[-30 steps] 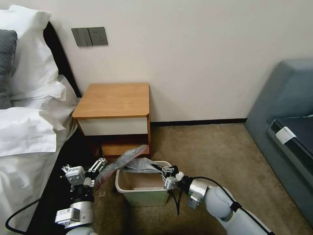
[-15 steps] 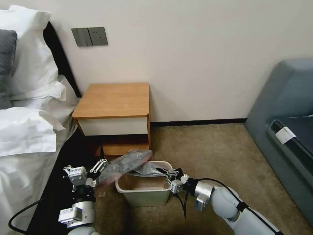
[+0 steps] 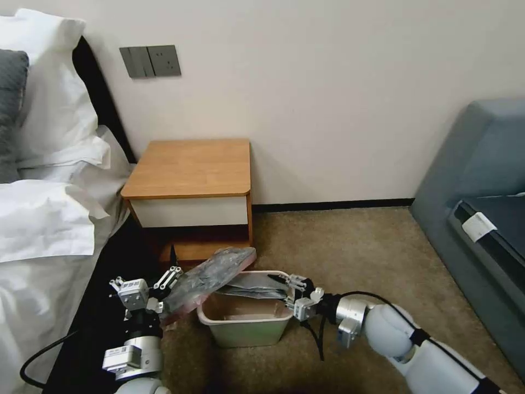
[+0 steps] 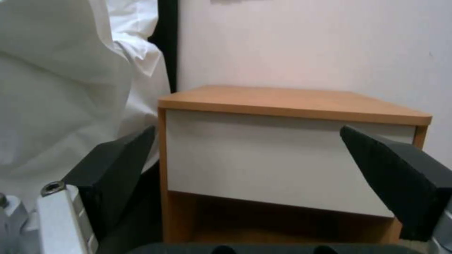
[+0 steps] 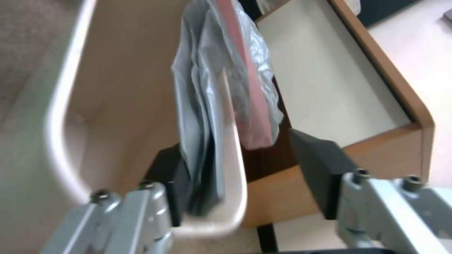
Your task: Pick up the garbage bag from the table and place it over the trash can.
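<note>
The garbage bag (image 3: 216,268), grey and crumpled with a pinkish rim, lies slanted over the far-left corner of the light green trash can (image 3: 246,328) and droops off its left side. Just behind them stands the table (image 3: 191,167). My left gripper (image 3: 145,276) is open beside the bag's lower left end; in its wrist view the wide-apart fingers (image 4: 118,165) frame the table (image 4: 292,102) with nothing between them. My right gripper (image 3: 287,283) is open at the can's far-right corner. In the right wrist view it (image 5: 240,158) straddles the can's rim (image 5: 61,116) and a fold of the bag (image 5: 207,88).
A bed with white linen (image 3: 44,219) runs along the left, close to my left arm. A grey-blue sofa (image 3: 481,219) stands at the right. Brown carpet (image 3: 350,251) lies open between the can and the sofa. The wall is right behind the table.
My right gripper drew back to the right along the can's far rim. The bag's upper end sank and spread over the can's corner. The left gripper barely moved.
</note>
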You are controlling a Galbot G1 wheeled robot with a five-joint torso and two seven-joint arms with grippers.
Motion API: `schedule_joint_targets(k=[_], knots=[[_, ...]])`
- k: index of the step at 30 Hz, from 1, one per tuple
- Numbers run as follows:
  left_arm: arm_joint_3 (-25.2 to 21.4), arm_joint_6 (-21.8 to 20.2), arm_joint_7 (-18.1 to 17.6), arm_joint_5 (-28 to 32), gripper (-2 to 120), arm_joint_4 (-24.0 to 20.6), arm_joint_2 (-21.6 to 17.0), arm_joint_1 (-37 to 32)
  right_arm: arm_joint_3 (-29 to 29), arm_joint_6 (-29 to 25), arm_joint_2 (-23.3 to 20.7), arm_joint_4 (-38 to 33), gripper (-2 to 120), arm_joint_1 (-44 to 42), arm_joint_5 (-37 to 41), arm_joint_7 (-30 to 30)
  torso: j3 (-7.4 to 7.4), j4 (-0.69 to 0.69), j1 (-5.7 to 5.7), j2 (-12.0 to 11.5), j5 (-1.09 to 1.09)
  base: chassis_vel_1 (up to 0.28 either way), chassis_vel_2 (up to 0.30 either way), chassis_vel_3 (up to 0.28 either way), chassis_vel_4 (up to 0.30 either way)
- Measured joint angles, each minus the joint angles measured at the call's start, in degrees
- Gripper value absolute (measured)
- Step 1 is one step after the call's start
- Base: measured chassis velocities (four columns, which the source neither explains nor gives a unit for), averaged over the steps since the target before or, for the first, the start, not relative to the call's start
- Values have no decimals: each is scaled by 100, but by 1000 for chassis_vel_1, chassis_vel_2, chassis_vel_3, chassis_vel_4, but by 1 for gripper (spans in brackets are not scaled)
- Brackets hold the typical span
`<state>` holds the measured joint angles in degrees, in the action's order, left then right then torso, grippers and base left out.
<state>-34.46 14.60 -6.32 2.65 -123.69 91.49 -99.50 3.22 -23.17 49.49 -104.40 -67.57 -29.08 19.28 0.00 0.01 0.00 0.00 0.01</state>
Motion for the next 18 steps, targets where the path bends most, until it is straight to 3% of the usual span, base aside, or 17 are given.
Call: schedule_joint_targets(k=[7, 11, 18], knots=[[66, -30, 20, -55, 98, 145, 11, 79, 591, 17, -697, -601, 84, -602, 469, 121, 0, -3, 0, 0, -1, 0, 0, 0, 0], [90, -33, 24, -57, 98, 241, 8, 113, 964, 5, -840, -880, 97, -857, 768, 130, 0, -2, 0, 0, 0, 0, 0, 0, 0], [93, -109, 31, 96, 98, 530, -119, 213, 1455, 297, -575, -1108, 100, -867, 1330, 109, 0, -1, 0, 0, -1, 0, 0, 0, 0]])
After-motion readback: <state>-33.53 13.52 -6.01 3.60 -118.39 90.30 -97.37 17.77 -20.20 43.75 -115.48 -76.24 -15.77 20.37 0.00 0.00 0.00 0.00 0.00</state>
